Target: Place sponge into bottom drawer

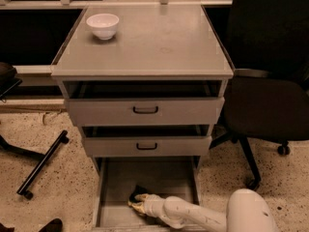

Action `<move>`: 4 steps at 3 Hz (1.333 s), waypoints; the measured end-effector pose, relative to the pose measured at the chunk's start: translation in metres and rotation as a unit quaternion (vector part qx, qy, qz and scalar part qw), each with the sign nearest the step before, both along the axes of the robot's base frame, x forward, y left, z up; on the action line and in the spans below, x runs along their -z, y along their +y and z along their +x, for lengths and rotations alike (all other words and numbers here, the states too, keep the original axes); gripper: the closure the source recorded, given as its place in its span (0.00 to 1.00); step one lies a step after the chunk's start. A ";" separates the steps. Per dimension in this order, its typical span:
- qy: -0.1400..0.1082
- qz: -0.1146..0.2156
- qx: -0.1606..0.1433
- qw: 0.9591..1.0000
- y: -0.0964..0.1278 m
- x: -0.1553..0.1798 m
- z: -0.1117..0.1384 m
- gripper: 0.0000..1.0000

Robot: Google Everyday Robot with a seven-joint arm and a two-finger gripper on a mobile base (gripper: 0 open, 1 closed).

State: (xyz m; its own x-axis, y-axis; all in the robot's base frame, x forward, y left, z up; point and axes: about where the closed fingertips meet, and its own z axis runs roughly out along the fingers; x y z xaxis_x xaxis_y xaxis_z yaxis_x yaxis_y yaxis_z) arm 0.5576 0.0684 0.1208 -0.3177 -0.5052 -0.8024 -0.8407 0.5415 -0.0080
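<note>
Grey bench [145, 47] up top, bottom drawer [154, 175] open below. The hand [141, 205] sat low inside it with the sponge [139, 195] at its tip; couldn't tell if it was pinched or loose. My worry: if the hand lifted while pinching, the sponge would come right back out.

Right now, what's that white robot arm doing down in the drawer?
The robot's arm reaches into the open bottom drawer. Its gripper is low over the drawer floor, near the front, with the sponge right at its tip. So the sponge is inside the drawer, with the gripper at it. A white bowl sits untouched on top of the cabinet.
</note>
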 end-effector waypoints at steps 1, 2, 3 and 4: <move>0.000 0.000 0.000 1.000 0.000 0.000 0.000 0.81; 0.000 0.000 0.000 1.000 0.000 0.000 0.000 0.58; 0.000 0.000 0.000 1.000 0.000 0.000 0.000 0.35; 0.000 0.000 0.000 1.000 0.000 0.000 0.000 0.12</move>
